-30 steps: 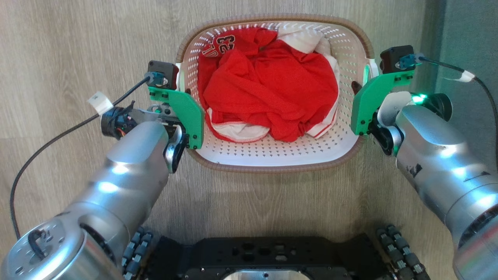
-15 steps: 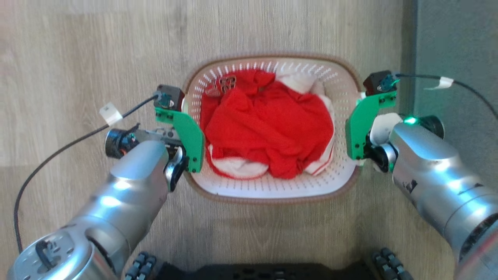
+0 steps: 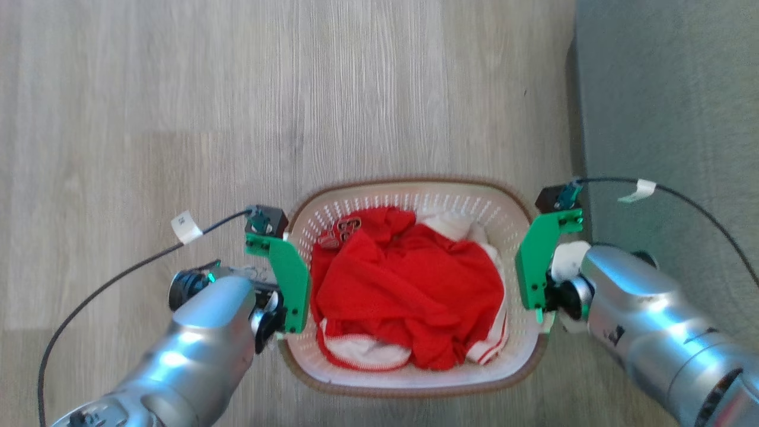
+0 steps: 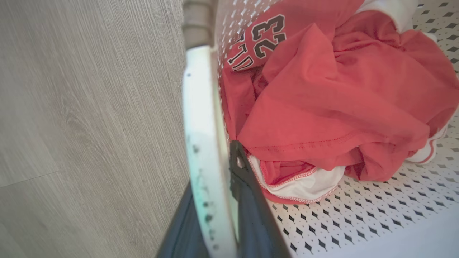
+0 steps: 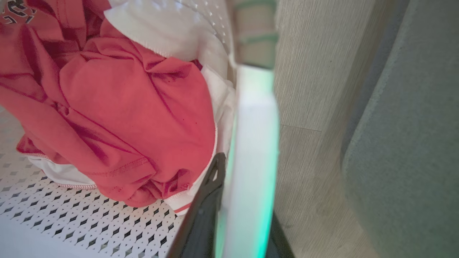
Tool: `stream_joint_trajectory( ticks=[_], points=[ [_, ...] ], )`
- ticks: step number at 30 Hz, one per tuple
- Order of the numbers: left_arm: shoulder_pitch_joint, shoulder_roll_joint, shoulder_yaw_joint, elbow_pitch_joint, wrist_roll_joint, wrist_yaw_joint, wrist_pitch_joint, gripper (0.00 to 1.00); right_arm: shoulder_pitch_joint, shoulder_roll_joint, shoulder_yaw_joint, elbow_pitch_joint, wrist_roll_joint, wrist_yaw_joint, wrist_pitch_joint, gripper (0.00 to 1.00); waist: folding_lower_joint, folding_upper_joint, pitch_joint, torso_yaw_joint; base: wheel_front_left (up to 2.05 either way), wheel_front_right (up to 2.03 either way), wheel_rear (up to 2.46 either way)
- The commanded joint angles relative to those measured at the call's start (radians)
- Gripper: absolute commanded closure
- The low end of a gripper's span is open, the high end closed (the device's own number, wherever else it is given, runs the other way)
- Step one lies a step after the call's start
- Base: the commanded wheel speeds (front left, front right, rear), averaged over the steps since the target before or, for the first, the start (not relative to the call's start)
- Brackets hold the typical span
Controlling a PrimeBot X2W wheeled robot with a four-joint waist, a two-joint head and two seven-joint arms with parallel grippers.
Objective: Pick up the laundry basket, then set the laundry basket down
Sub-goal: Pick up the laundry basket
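Jaws on both arms are clenched, each pair gripping one side of the same load. Beneath and beyond them spreads the wood floor [image 3: 237,118], and outboard of the right jaws lies a grey surface [image 3: 670,118]. Between the two pairs hangs the laundry basket [image 3: 427,379]; it is clear of the floor. Red clothing [image 3: 409,290] is heaped inside it, just inboard of both jaws. The left gripper [image 4: 215,179] pinches the left handle [image 4: 202,125] and the right gripper [image 5: 247,186] the right handle [image 5: 252,143], each with one dark finger inside the wall and one outside. The load looks light, but the thin perforated plastic probably flexes and the smooth handles could slip. Mid-handle holds, kept level, seem best.
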Motion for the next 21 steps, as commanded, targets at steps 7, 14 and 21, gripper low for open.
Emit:
stream_joint_trajectory(
  ticks=[7, 14, 21],
  points=[
    [0.037, 0.017, -0.012, 0.013, 0.004, -0.038, 0.063, 1.0, 0.051, 0.046, 0.024, -0.023, 0.042, 0.007, 0.029, 1.0, 0.0001, -0.0001, -0.198, 0.0, 0.0, 0.0, 0.0],
    [0.064, 0.017, -0.015, 0.021, 0.002, -0.049, 0.095, 1.0, 0.087, 0.059, 0.044, -0.02, 0.067, 0.007, 0.058, 1.0, 0.0001, -0.0001, -0.285, 0.017, 0.0, 0.0, 0.0],
    [0.101, 0.02, -0.018, 0.022, -0.002, -0.054, 0.142, 1.0, 0.119, 0.075, 0.058, -0.013, 0.095, 0.007, 0.087, 1.0, 0.0001, -0.0001, -0.362, 0.038, 0.0, 0.0, 0.0]
  ],
)
